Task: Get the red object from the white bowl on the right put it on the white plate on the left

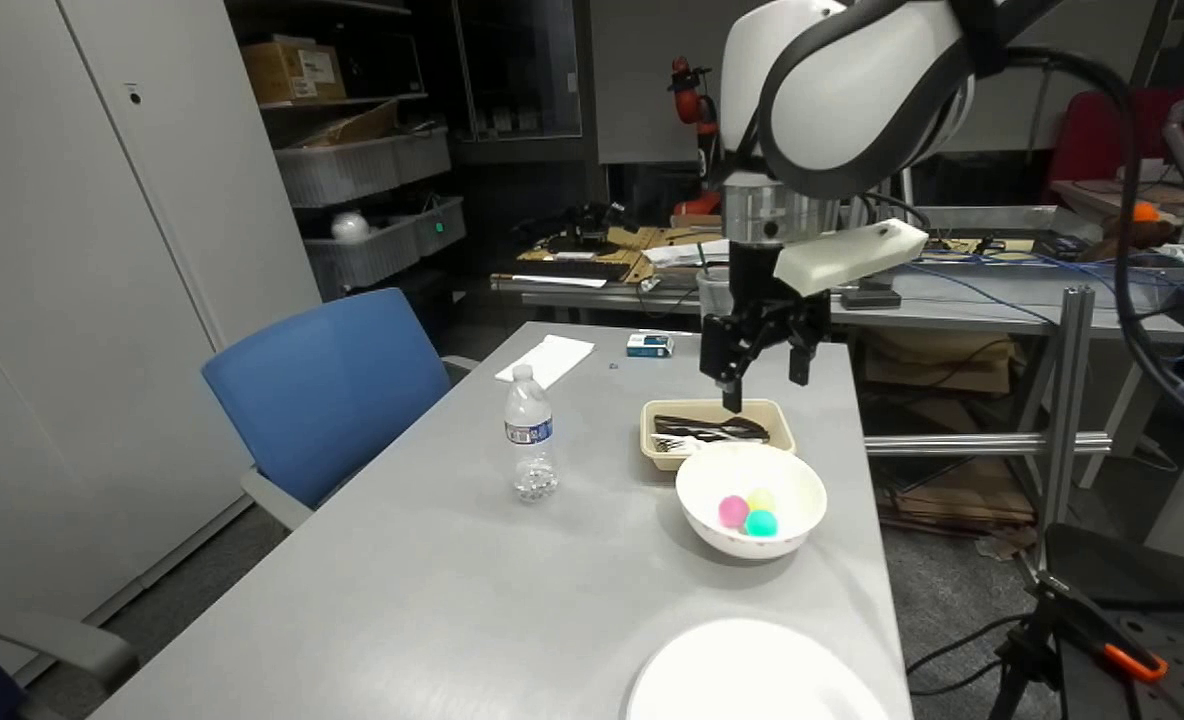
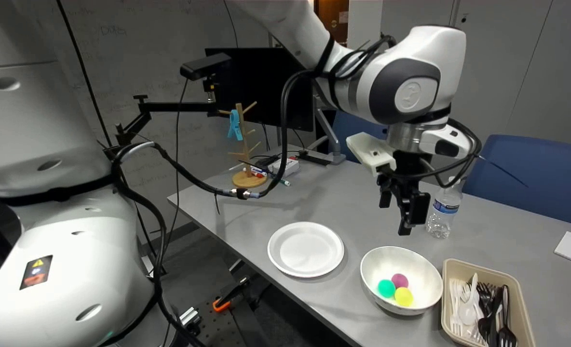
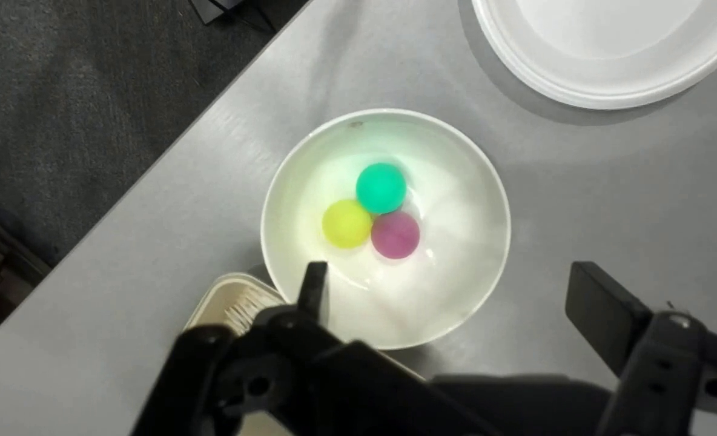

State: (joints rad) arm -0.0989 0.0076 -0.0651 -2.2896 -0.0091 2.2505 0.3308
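Note:
The red object, a pinkish-magenta ball [image 3: 395, 235], lies in the white bowl [image 3: 467, 181] in the wrist view, touching a green ball [image 3: 381, 188] and a yellow ball [image 3: 346, 224]. The pink ball shows in both exterior views [image 1: 733, 511] [image 2: 400, 280], inside the bowl [image 1: 802, 490] [image 2: 430, 282]. The flat white plate [image 2: 305, 249] stands beside the bowl; nothing lies on its visible surface. It is cut off in the wrist view [image 3: 607, 36]. My gripper [image 3: 449, 269] is open and empty, above and apart from the bowl, as both exterior views show [image 1: 765, 384] [image 2: 395, 217].
A beige tray [image 2: 519, 294] of black and white cutlery stands close beside the bowl. A water bottle [image 1: 529, 440] stands upright on the table. A wooden peg stand [image 2: 248, 179], markers and a monitor [image 2: 266, 86] are farther off. The table edge [image 3: 183, 136] runs near the bowl.

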